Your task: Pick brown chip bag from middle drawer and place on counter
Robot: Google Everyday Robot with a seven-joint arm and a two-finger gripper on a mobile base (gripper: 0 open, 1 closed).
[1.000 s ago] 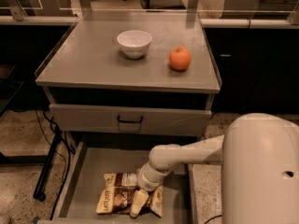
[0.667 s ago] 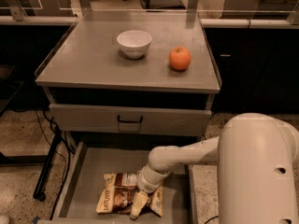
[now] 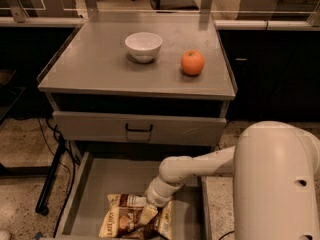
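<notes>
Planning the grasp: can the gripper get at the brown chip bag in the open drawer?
Probably yes. The gripper is down on the brown chip bag in the pulled-out middle drawer, and nothing lies over the bag or between them.

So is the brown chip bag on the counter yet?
No, the brown chip bag lies in the middle drawer under the hand; the counter holds a bowl and an orange.

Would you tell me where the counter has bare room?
The counter is bare left of the bowl and along its front edge; tight between bowl and orange. The gripper is down at the brown chip bag in the middle drawer.
</notes>
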